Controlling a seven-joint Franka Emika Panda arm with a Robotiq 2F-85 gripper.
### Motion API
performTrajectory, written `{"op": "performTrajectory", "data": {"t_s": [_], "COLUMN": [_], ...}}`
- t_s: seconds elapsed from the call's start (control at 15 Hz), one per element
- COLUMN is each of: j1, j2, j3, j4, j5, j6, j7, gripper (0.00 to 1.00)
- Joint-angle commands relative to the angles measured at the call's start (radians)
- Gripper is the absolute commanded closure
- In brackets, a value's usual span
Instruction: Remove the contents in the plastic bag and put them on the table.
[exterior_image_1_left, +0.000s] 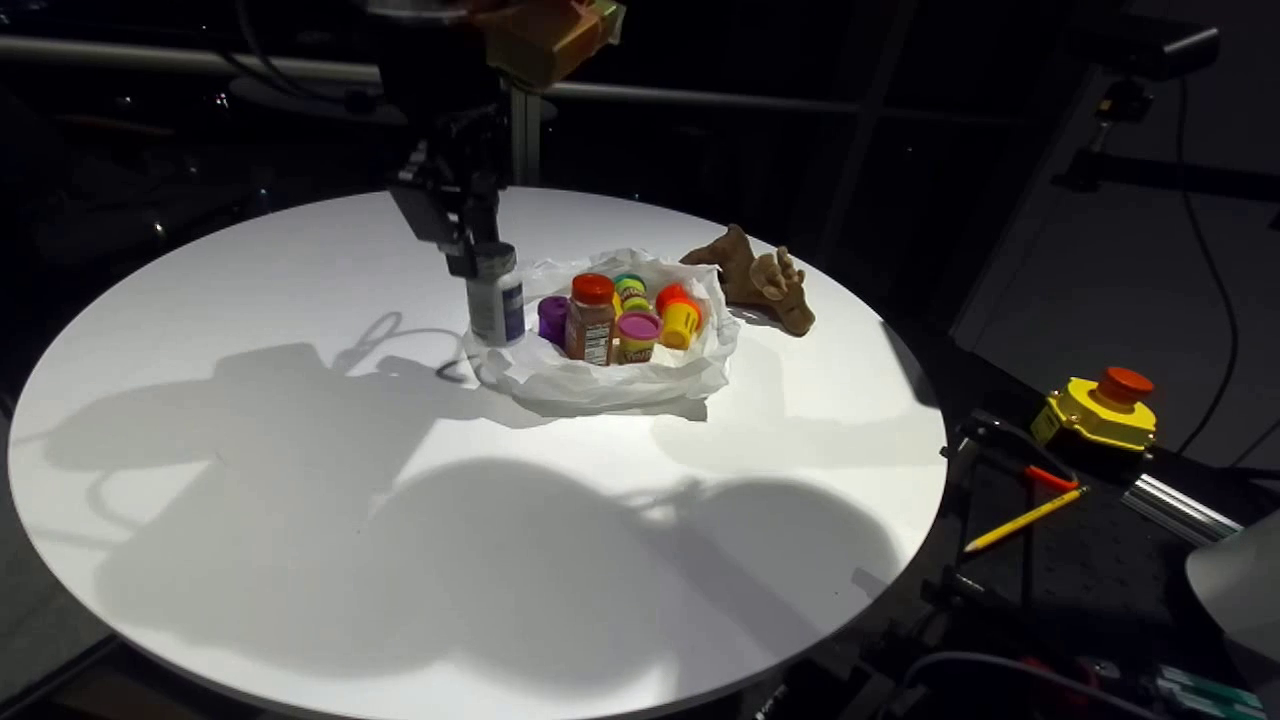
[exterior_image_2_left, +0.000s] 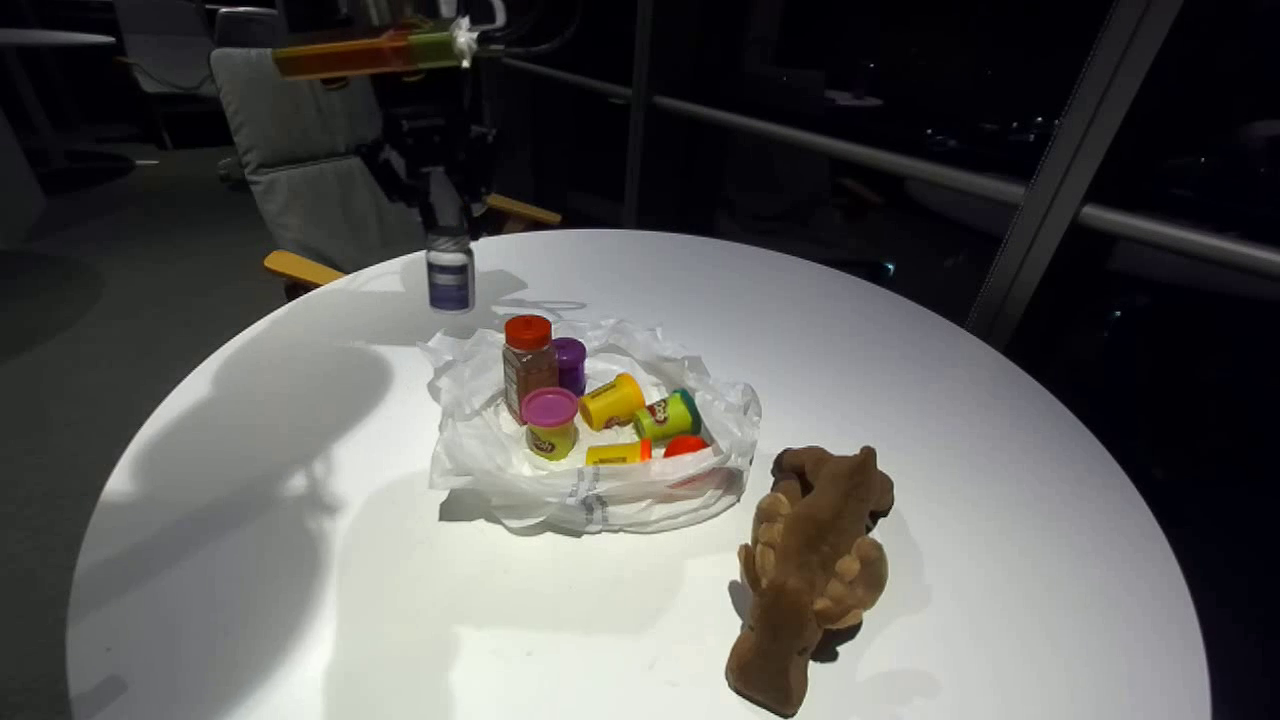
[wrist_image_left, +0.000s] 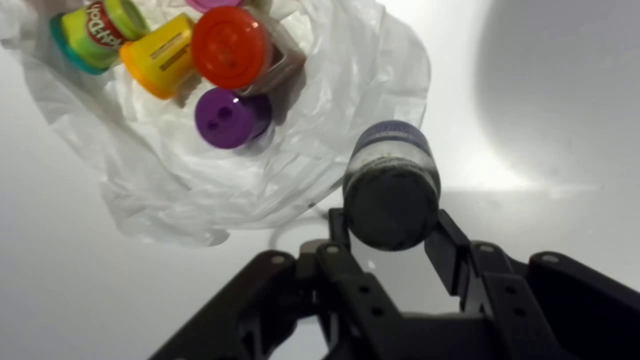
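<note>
I hold the small white bottle (exterior_image_2_left: 450, 280) in the Robotiq gripper (wrist_image_left: 392, 225): the fingers stand partway apart, one on each side of the cap, with the bottle upright beneath them. Reference for all positions: the wrinkled white plastic bag (exterior_image_2_left: 468, 440). The bottle is just outside the bag's rim, on the side of the purple container (exterior_image_2_left: 571, 368); its base is clear of the round white table (exterior_image_2_left: 540, 620).

The items inside the bag are apart from the gripper. The purple container and the red-lidded jar (exterior_image_2_left: 528, 375) stand side by side; the pink-lidded Play-Doh tub (exterior_image_2_left: 550, 428) stands upright next to the jar. Farther into the bag, an orange-lidded yellow tub (exterior_image_2_left: 606, 405) and a lime-green Play-Doh tub (exterior_image_2_left: 660, 418) lie tipped. Beside the bag's wall are a second yellow tub (exterior_image_2_left: 615, 455) and a red piece (exterior_image_2_left: 686, 446) (the film partly masks both in an exterior view).

The brown plush toy (exterior_image_2_left: 815, 560) lies on the table just outside the bag, on the side away from the gripper.
</note>
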Motion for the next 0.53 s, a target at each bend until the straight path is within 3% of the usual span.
{"op": "performTrajectory", "data": {"t_s": [0.0,0.47], "j1": [0.028,0.031], "j2": [0.021,0.035], "j3": [0.004,0.007], "j4": [-0.077,-0.191], "j5": [-0.074,-0.152], "j6": [0.053,0.265], "j7": [-0.001,-0.016], "gripper": [0.82,0.82]}}
